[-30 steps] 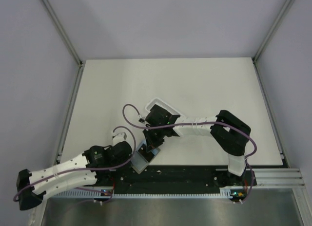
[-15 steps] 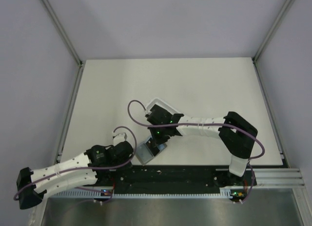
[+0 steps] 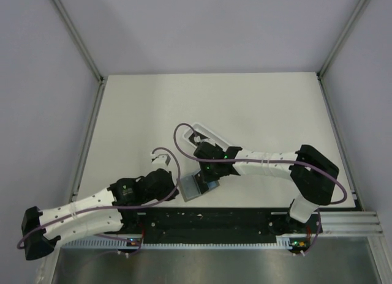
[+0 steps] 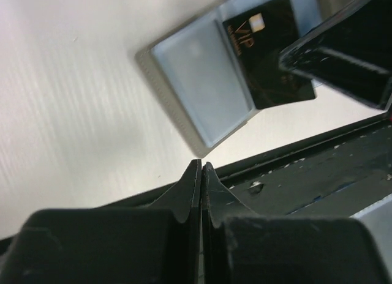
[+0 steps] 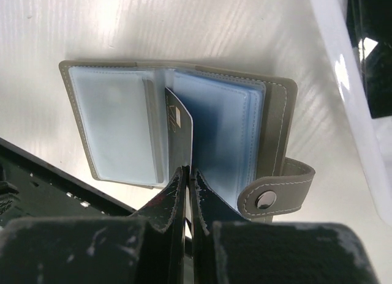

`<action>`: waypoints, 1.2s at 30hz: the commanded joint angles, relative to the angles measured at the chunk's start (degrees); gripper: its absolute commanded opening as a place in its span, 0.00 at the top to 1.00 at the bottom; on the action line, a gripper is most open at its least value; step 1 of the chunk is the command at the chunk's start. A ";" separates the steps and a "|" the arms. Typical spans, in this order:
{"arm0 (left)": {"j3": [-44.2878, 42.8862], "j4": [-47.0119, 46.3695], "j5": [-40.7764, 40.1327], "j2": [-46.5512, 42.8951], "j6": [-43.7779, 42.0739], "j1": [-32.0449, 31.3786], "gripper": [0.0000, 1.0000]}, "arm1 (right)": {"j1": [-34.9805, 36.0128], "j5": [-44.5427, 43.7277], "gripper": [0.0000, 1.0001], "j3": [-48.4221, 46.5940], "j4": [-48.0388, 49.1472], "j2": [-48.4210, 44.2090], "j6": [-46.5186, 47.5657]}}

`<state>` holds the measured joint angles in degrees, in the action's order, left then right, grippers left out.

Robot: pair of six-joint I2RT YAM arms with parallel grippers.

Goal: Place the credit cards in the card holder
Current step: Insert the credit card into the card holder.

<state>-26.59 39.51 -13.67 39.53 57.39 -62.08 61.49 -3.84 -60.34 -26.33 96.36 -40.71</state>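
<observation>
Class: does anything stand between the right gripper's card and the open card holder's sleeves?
Nothing visible does. The credit card, pinched by the right gripper, stands edge-on at the sleeves of the open card holder; the shut left gripper hangs clear beside it.

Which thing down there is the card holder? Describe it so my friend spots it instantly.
On the white table, at its near edge by the black base strip, the card holder lies open under the right gripper, which pinches a black card. Unlike the white tray beyond it, it is small and grey, with pale blue sleeves and a snap tab.
</observation>
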 commanded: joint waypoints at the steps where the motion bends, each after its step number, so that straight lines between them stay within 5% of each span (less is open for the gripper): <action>1: 0.30 -14.61 -2.24 0.20 -5.53 -0.23 1.00 | 0.12 -4.16 1.00 4.26 -1.19 -2.66 -2.00; 12: 1.55 -34.23 -0.83 12.49 -9.66 -0.23 1.00 | -0.24 -1.88 1.00 7.34 3.03 -4.51 -3.32; 20: -2.94 -29.31 -2.76 23.66 -9.14 -0.14 1.00 | -0.41 -1.61 1.00 7.69 3.39 -5.04 -3.32; 36: 7.08 -26.77 -3.29 21.64 -3.16 -0.23 1.00 | -0.41 -1.61 1.00 8.57 3.74 -6.62 -3.32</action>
<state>-21.74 9.45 -15.55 61.82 52.62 -62.08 61.25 -3.88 -53.23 -20.12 91.11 -44.23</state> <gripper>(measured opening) 0.012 0.006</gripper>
